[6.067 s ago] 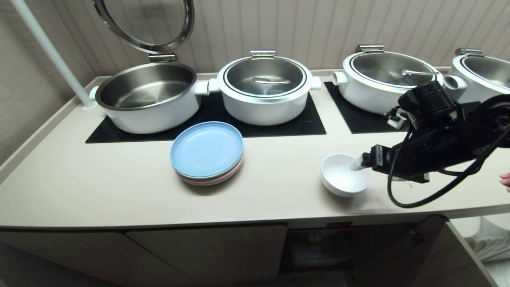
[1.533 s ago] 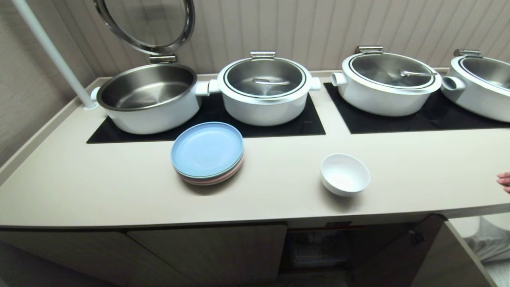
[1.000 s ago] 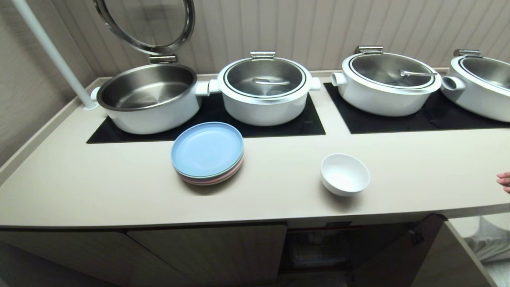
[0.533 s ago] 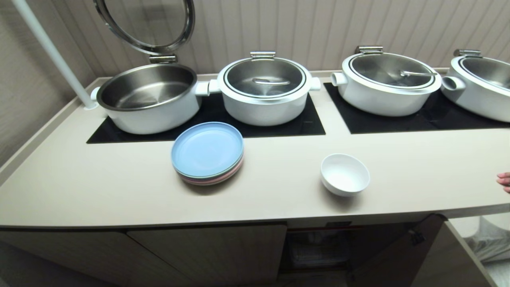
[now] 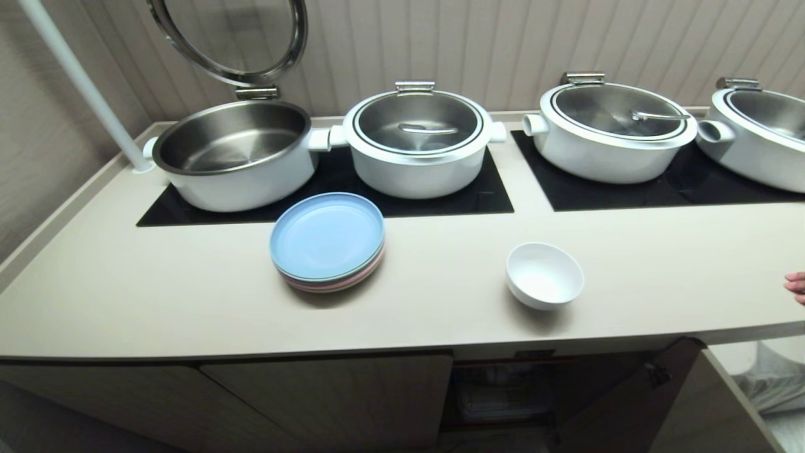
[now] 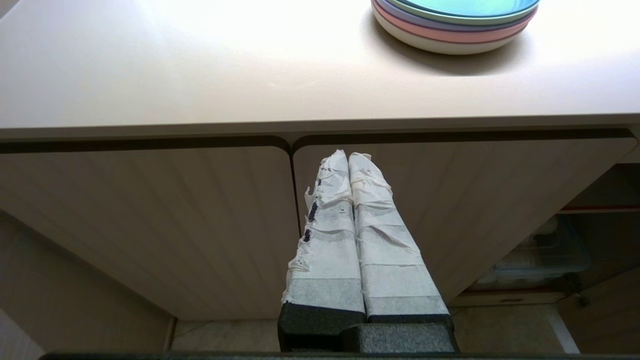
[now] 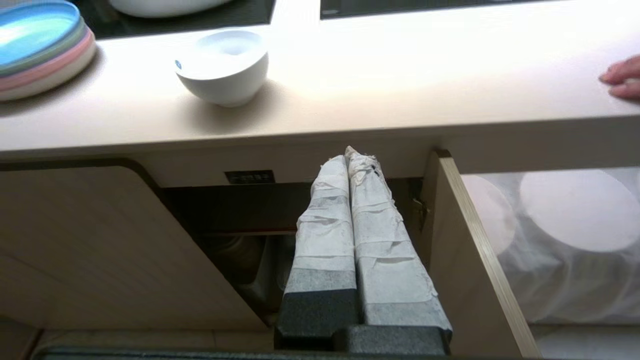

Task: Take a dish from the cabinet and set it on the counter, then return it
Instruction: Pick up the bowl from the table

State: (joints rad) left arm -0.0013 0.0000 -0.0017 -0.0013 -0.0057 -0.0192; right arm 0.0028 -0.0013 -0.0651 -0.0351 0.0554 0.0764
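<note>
With the dish (image 5: 544, 275) sat upright on the counter (image 5: 188, 296) near its front edge and both the left gripper (image 6: 348, 159) and right gripper (image 7: 352, 157) closed and empty below it, the dish could be knocked off if approached unopened.

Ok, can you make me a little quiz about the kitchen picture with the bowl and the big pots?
1. True or false: the small round white ceramic bowl stands on the long beige counter.
2. What is on top of the stack of pastel plates? A) a pink plate B) a blue plate C) a spoon
3. Fill in: the left gripper and right gripper, both below the counter's edge, are both ____.

Key: 1 true; 2 B; 3 shut.
</note>
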